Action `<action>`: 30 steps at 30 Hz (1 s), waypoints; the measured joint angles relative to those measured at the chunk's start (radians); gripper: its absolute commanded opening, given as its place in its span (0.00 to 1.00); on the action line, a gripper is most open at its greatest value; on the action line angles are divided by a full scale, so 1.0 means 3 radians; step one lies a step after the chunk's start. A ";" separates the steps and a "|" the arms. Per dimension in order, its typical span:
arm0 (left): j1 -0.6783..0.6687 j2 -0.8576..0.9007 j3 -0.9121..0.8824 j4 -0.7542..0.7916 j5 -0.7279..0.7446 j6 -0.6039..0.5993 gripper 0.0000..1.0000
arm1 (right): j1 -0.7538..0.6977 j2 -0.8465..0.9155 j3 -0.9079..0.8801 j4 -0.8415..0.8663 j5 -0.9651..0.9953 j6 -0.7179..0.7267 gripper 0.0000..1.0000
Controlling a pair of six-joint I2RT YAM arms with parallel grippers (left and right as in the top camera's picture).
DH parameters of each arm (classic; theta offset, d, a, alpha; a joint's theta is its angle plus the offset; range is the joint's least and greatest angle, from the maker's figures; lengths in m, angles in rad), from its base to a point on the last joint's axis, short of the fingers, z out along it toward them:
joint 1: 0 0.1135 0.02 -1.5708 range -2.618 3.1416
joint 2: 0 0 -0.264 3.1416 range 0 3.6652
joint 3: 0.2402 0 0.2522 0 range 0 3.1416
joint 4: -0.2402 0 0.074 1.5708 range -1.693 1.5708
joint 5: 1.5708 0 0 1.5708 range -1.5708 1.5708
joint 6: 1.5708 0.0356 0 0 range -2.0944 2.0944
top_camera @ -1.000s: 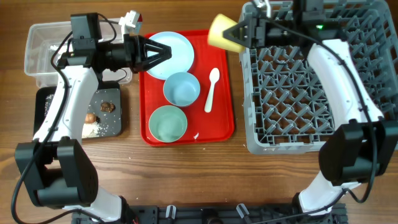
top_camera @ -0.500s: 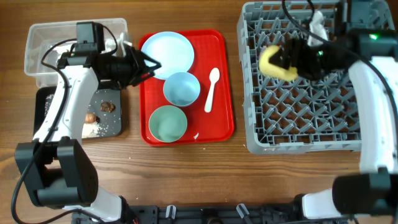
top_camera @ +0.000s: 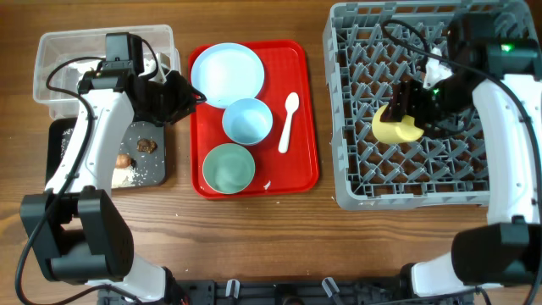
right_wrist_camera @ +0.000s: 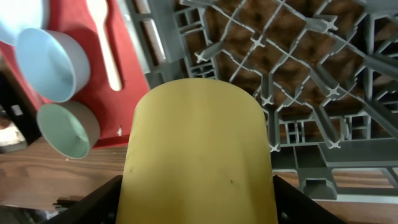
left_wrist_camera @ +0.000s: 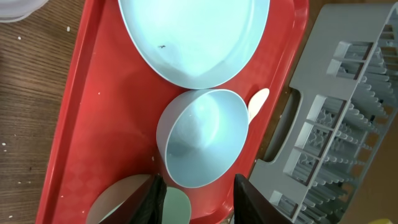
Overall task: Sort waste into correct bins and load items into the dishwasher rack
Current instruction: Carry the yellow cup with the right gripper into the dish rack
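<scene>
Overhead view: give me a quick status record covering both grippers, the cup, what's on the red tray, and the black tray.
left gripper: open, empty, at the red tray's left edge, near the plate
right gripper: shut on yellow cup
yellow cup: over the dishwasher rack; contact with pegs unclear
on red tray: plate, blue bowl, green bowl, white spoon
black tray: holds brown lumps and white grains

yellow cup [right_wrist_camera: 199, 149]: cut off by bottom edge in right wrist view | mint green bowl [left_wrist_camera: 118, 202]: partly behind left pincer [left_wrist_camera: 199, 186] in left wrist view
</scene>
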State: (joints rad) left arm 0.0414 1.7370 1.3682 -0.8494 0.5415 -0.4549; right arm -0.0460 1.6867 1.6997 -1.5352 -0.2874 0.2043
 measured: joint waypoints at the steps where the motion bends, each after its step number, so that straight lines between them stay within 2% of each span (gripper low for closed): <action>1: 0.0000 0.0000 0.0000 0.0000 -0.0008 0.0000 0.36 | 0.0014 0.0033 -0.0010 -0.0010 0.0008 0.0000 0.64; 7: 0.0000 0.0000 0.0000 -0.0001 -0.0022 0.0001 0.36 | 0.0207 0.0158 -0.0137 -0.0123 0.0088 0.0000 0.65; 13: 0.0000 0.0000 0.0000 -0.0001 -0.0034 0.0000 0.36 | 0.0313 0.0169 -0.0515 -0.0117 0.0120 0.0001 0.65; 20: 0.0000 0.0000 0.0000 0.0000 -0.0037 0.0001 0.36 | 0.0313 0.0170 -0.0984 0.0114 0.0139 0.0003 0.65; 25: 0.0000 0.0000 0.0000 0.0000 -0.0046 0.0001 0.36 | 0.0313 0.0183 -0.1062 0.0233 0.0139 0.0028 0.85; 30: 0.0000 0.0000 0.0000 -0.0001 -0.0046 0.0000 0.37 | 0.0313 0.0183 -0.1062 0.0320 0.0139 0.0052 0.87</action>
State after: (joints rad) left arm 0.0414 1.7370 1.3682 -0.8497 0.5278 -0.4549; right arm 0.0479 1.7416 1.3811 -1.4391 -0.2459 0.2199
